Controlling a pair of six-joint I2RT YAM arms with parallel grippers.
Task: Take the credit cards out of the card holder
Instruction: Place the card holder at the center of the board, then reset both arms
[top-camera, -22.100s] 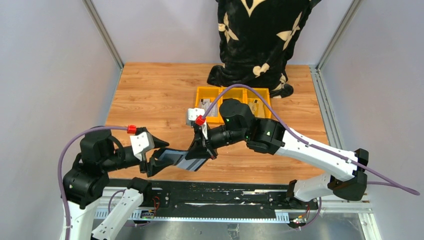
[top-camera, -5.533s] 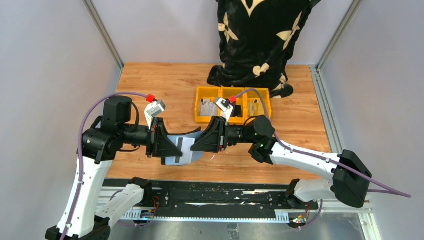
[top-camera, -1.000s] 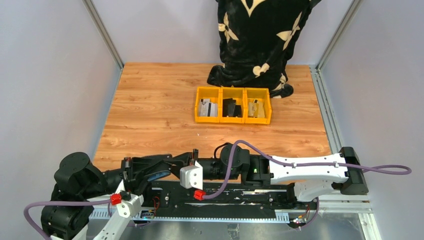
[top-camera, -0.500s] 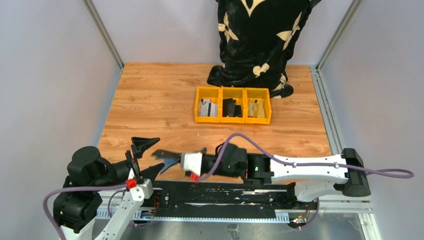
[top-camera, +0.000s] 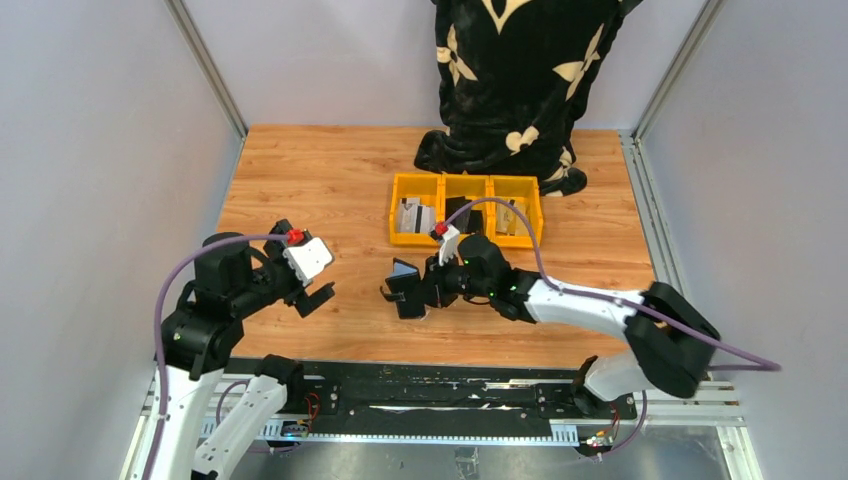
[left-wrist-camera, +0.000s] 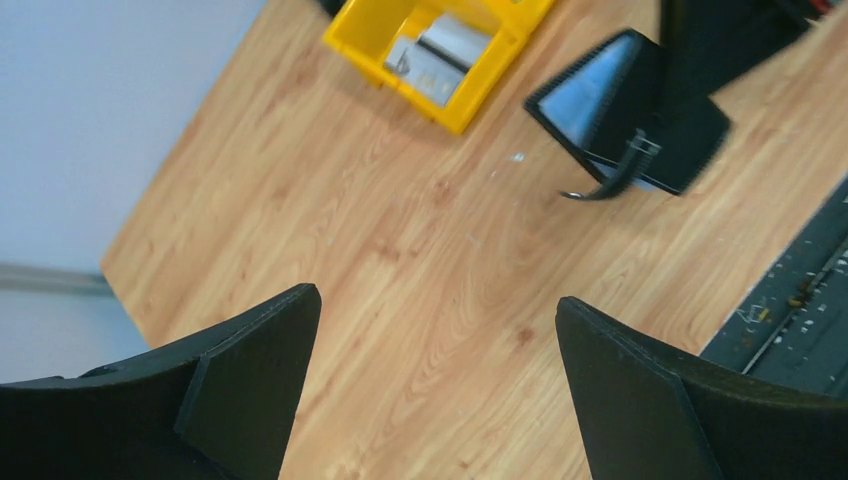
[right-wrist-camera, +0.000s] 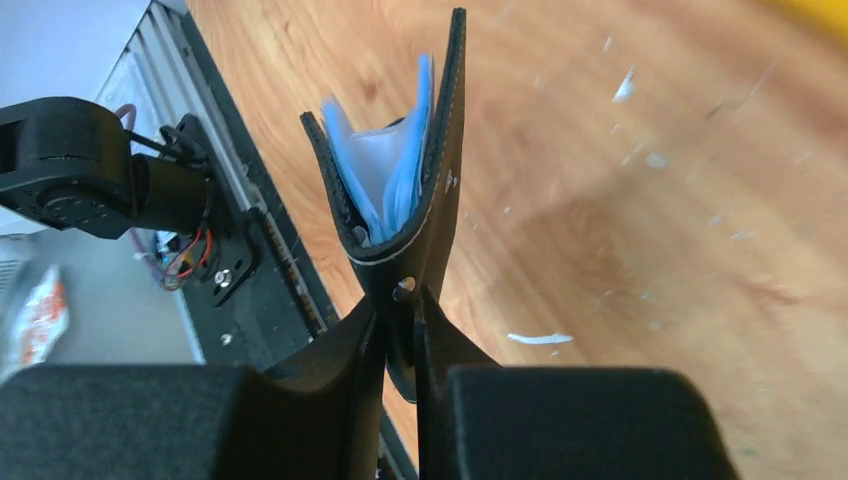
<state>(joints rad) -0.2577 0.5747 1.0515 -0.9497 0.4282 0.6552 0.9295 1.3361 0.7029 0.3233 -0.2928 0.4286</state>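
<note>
Since half a second ago, your left gripper (left-wrist-camera: 432, 300) has drawn well apart from the card holder (right-wrist-camera: 440, 200); its fingers are spread wide and empty. Your right gripper (right-wrist-camera: 400, 305) is pinched on the holder's fold above the table (top-camera: 300, 180), blue sleeves (right-wrist-camera: 400, 170) fanned. Far: yellow bins (top-camera: 466, 241), with small grey and black items inside.

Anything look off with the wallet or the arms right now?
Nothing spilled or damaged. The card holder is pinched at its folded end by the right gripper alone, gaping with blue sleeves showing; the left gripper is open, empty and apart.
</note>
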